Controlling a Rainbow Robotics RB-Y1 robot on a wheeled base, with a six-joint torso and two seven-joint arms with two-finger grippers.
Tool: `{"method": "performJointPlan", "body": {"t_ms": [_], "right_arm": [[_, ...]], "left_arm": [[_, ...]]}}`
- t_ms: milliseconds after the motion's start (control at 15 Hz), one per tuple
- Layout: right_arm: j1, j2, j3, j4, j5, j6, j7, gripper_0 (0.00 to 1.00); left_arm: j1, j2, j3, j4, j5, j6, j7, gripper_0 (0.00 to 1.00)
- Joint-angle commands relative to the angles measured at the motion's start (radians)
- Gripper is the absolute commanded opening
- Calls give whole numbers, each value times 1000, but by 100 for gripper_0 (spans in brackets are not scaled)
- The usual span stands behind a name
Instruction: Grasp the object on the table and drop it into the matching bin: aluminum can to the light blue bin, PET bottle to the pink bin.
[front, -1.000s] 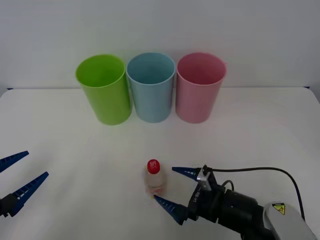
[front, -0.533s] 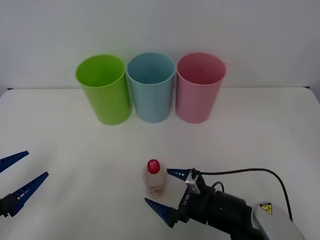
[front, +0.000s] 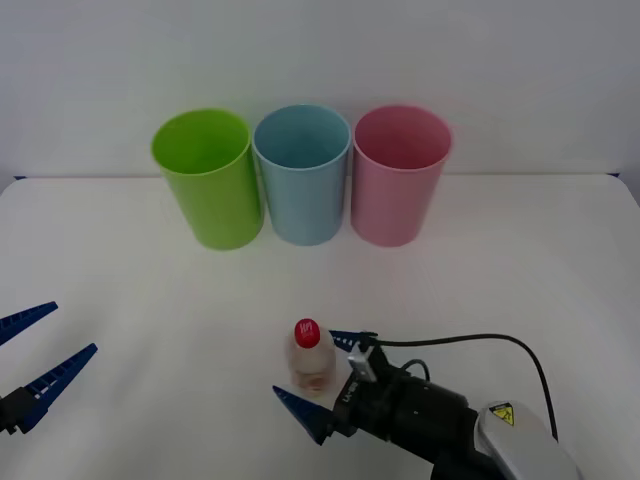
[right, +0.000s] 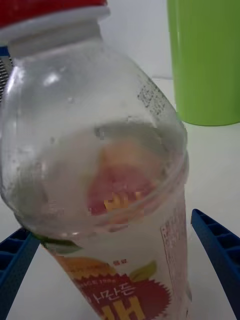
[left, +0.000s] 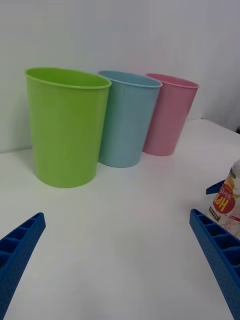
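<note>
Now your left gripper (front: 35, 350) is idling wide open at the table's (front: 520, 260) left edge, while your right gripper (front: 318, 375), fingers spread, has slid forward to straddle the upright PET bottle (front: 309, 357); closing comes next.

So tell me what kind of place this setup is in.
Most likely a lab test bench for a sorting trial: a plain white table against a bare wall, three bins in a row, lime green, light blue and pink, and one small PET bottle.
</note>
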Motion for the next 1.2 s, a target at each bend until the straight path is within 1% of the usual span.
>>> {"method": "performJointPlan", "body": {"t_ms": [67,200,267,333,400,800,1067,1200], "right_arm": [[-1,-2,8,0,-1,8,7,100],[-1,0,11,0,-1,9,11,100],[-1,0,13,0,-2,12,11,63],[0,0,13,0,-7,15,11,17],[-1,0,13,0,-9,17,15,0],[3,-2,14,0,-38,26,39,0],[5,-11,17,-9,-88,23,54,0],[9,-31,23,-61,-124,25,56,0]], "left_arm": [[0,0,0,0,0,0,0,100],[0,0,0,0,0,0,0,100],[0,0,0,0,0,0,0,100],[0,0,0,0,0,0,0,100],[0,0,0,0,0,0,0,100],[0,0,0,0,0,0,0,100],[0,0,0,0,0,0,0,100],[0,0,0,0,0,0,0,100]]}}
